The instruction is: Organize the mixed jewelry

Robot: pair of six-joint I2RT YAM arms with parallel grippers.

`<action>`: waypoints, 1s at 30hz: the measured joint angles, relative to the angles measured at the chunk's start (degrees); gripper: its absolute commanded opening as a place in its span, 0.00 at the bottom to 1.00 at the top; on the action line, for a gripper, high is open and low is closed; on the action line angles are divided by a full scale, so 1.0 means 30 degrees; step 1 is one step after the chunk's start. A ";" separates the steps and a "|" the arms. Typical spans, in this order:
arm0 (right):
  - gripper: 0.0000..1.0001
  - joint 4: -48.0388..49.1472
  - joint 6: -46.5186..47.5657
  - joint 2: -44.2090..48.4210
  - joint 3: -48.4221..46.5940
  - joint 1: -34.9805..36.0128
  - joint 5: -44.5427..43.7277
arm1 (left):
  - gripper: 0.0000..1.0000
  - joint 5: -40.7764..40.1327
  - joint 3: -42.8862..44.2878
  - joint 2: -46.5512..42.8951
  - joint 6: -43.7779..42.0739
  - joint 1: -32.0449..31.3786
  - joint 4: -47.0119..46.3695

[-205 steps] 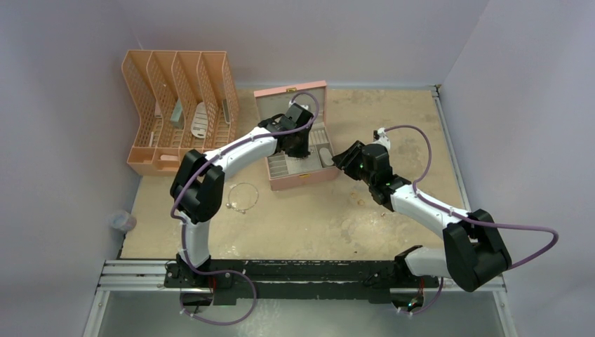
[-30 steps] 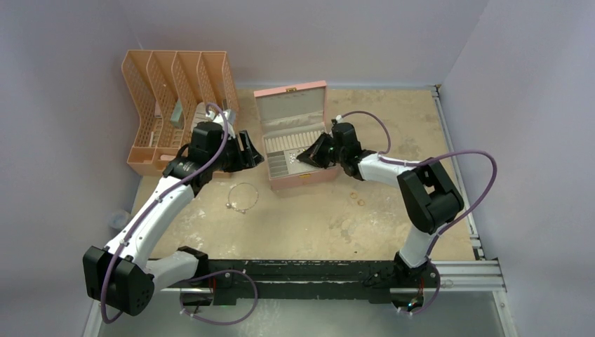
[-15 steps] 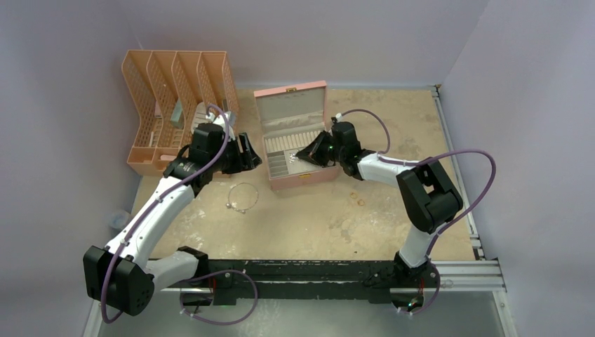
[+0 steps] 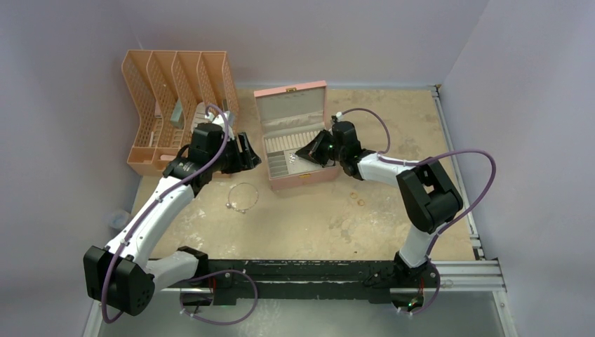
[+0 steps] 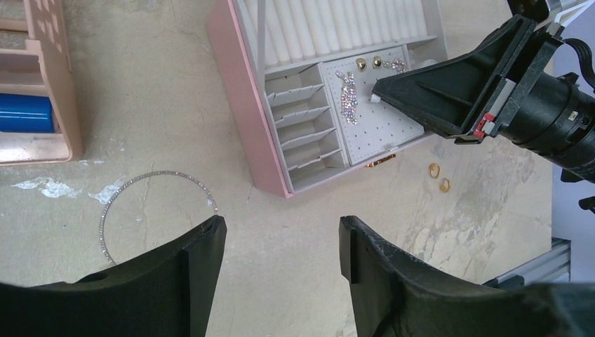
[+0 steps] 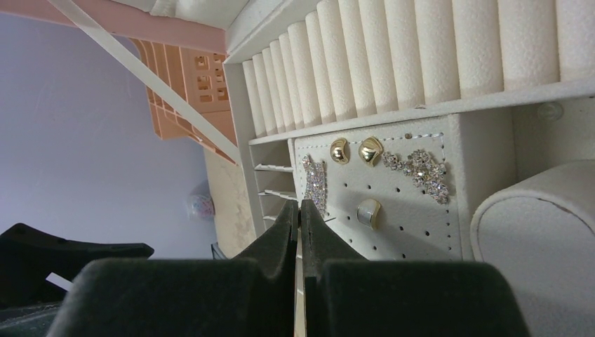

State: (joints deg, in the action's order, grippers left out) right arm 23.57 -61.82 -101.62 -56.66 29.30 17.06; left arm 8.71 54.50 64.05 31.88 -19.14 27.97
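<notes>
The thin silver loop lies on the table left of the pink jewelry box. Two tiny gold rings lie to the right of the box front. My left gripper hovers open over bare table between loop and box. My right gripper is shut, its tip over the perforated earring pad. A tiny pale bit shows at that tip; whether it is held I cannot tell. Gold studs, crystal pieces and a pale earring sit on the pad.
A peach file organizer stands at the back left, with a blue item in one slot. A small cup sits at the table's left edge. White ring rolls fill the back of the box.
Several seconds ago the left arm was over the box and the right arm beside it; they have swapped. Now the right gripper's tip is holding still over the pad.
</notes>
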 measured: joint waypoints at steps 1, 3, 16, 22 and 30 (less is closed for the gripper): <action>0.00 0.0000 0.0000 0.0000 0.0000 0.0000 0.0000 | 0.60 -0.0007 0.0000 0.0007 0.0000 0.0000 0.0000; 0.00 0.0015 -0.0007 -0.0015 0.0000 0.0007 0.0000 | 0.60 0.0000 -0.0007 0.0007 0.0000 0.0007 0.0000; 0.00 0.0240 -0.0015 -0.0488 0.0007 0.0007 0.0007 | 0.60 0.0000 -0.0007 0.0080 0.0000 0.0073 0.0000; 0.00 0.0262 -0.0022 -0.0488 0.0058 0.0000 -0.0007 | 0.60 0.0000 -0.0007 0.0080 0.0000 0.0109 0.0000; 0.00 0.0823 -0.0160 -0.0437 0.0415 0.0007 -0.0036 | 0.60 0.0000 -0.0007 0.0080 0.0000 0.0124 0.0000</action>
State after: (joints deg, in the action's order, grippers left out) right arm 26.04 -62.30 -102.94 -55.42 29.32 16.95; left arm 8.71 54.48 64.29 31.88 -18.76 27.97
